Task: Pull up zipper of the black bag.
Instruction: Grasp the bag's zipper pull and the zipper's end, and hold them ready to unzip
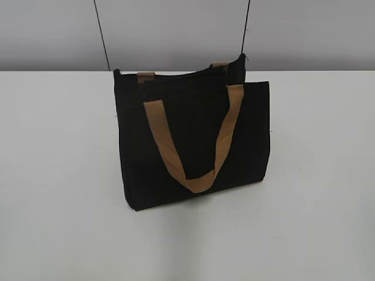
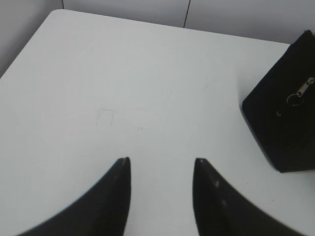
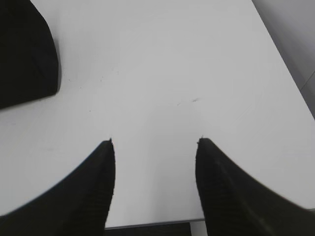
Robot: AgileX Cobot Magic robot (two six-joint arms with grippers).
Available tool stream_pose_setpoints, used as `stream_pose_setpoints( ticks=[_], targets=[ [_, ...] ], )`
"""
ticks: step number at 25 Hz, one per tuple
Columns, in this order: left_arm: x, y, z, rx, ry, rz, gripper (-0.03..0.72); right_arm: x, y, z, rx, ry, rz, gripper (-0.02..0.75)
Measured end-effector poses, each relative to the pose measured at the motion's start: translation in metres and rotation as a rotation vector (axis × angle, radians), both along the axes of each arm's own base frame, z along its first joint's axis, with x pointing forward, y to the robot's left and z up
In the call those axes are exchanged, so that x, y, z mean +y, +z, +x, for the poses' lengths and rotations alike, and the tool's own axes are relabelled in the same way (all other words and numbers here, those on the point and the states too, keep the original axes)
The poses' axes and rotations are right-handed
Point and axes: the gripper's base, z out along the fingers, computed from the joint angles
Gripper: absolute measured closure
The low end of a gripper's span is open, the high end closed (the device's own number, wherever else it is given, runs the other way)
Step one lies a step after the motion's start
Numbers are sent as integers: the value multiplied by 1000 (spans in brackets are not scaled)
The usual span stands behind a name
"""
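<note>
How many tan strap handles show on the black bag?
2. One tan handle hangs in a loop down the black bag's near face. The other shows only as two stubs at the far top edge; the rest is hidden.

White table (image 1: 58,175), grey wall (image 1: 176,29), 2 cables (image 1: 103,35).

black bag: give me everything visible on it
The black bag is a rectangular, matte fabric tote standing upright on the white table, untouched by either gripper. A tan webbing handle droops down its front; the second handle's ends show at the rear edge. In the left wrist view a silvery zipper pull hangs at its end.
</note>
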Motion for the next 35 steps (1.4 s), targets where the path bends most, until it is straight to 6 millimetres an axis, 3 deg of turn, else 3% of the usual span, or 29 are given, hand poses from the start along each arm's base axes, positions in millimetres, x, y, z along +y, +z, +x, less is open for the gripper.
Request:
stream_pose_setpoints(
  ticks=[22, 27, 35],
  targets=[
    [0, 0, 1, 7, 0, 1, 370, 0, 0, 0, 0, 0, 0, 325],
    [-1, 12, 14, -13, -9, 16, 370, 0, 0, 0, 0, 0, 0, 325],
    [-7, 41, 53, -236, -44, -27, 370, 0, 0, 0, 0, 0, 0, 325]
  ],
)
